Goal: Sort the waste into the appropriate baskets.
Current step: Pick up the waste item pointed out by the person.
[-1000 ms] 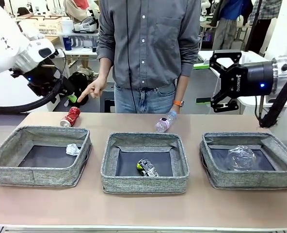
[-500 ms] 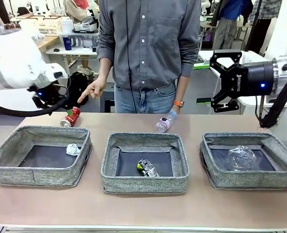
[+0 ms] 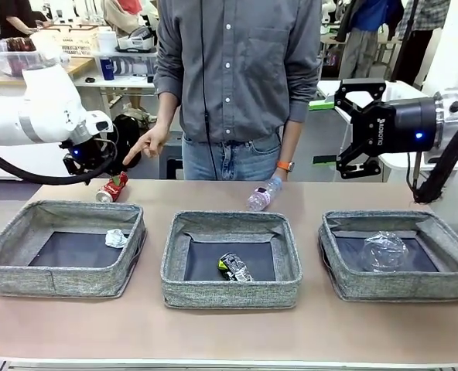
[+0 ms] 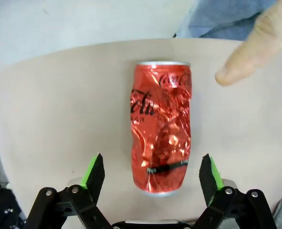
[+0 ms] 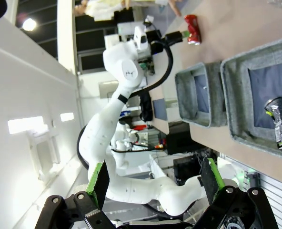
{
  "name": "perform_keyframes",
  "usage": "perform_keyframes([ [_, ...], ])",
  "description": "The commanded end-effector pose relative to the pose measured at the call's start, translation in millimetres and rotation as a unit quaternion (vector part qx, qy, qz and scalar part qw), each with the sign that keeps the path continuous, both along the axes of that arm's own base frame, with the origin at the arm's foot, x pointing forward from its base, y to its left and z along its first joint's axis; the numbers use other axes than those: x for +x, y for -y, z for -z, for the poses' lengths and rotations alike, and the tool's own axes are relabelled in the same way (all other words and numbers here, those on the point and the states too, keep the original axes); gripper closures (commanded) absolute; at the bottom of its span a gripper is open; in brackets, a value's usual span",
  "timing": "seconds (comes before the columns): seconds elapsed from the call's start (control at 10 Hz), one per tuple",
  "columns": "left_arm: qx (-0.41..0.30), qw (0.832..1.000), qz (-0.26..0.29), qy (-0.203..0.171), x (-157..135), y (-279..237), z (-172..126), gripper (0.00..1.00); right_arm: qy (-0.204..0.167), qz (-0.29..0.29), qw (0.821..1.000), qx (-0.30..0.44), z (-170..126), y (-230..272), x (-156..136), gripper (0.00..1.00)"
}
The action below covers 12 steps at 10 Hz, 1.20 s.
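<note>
A crushed red can [image 3: 112, 188] lies on the table behind the left basket [image 3: 51, 280]. My left gripper [image 3: 111, 171] hangs just above it, open. In the left wrist view the red can [image 4: 162, 129] lies between my spread fingers, left gripper [image 4: 153, 171] untouched by it. A person's finger [image 4: 255, 45] points at the can. A clear bottle [image 3: 262, 195] lies behind the middle basket [image 3: 229, 294], which holds a dark can [image 3: 234, 267]. The left basket holds a paper ball [image 3: 116, 238]. The right basket [image 3: 403, 286] holds a plastic cup [image 3: 384, 251]. My right gripper [image 3: 354, 131] hovers open, high at the right.
The person stands at the far edge of the table, one hand [image 3: 148, 143] pointing down toward the can. In the right wrist view my right gripper [image 5: 155, 183] is open, with two baskets [image 5: 198, 95] and the dark can [image 5: 280, 128] far off.
My left arm has moved down, bringing its open gripper over the red can. The right arm, the person's hand and the litter have stayed put.
</note>
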<state>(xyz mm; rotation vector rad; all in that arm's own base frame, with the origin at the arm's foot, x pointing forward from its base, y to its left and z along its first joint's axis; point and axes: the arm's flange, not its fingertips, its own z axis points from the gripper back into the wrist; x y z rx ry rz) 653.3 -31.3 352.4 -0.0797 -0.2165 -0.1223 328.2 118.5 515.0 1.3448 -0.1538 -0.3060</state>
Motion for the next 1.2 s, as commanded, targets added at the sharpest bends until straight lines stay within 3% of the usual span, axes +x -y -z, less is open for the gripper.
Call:
perform_keyframes([
  [0.0,-0.007,1.0,-0.003,-0.012,15,6,5,0.0,-0.004,0.004,1.0,0.013,-2,-3,0,0.0],
  [0.7,-0.02,0.999,-0.01,-0.035,28,29,29,0.0,-0.004,0.004,1.0,0.013,-2,-3,0,0.0],
  [0.8,-0.015,0.999,-0.012,-0.036,27,31,30,0.6,-0.004,0.004,1.0,0.013,-2,-3,0,0.0],
  [0.9,-0.013,0.999,-0.013,-0.032,25,31,29,0.6,-0.004,0.004,1.0,0.013,-2,-3,0,0.0],
  [1.0,-0.006,0.999,-0.015,-0.03,24,30,27,1.0,-0.004,0.004,1.0,0.013,-2,-3,0,0.0],
  [1.1,-0.004,0.999,-0.016,-0.03,23,30,27,0.65,-0.004,0.004,1.0,0.013,-2,-3,0,0.0],
])
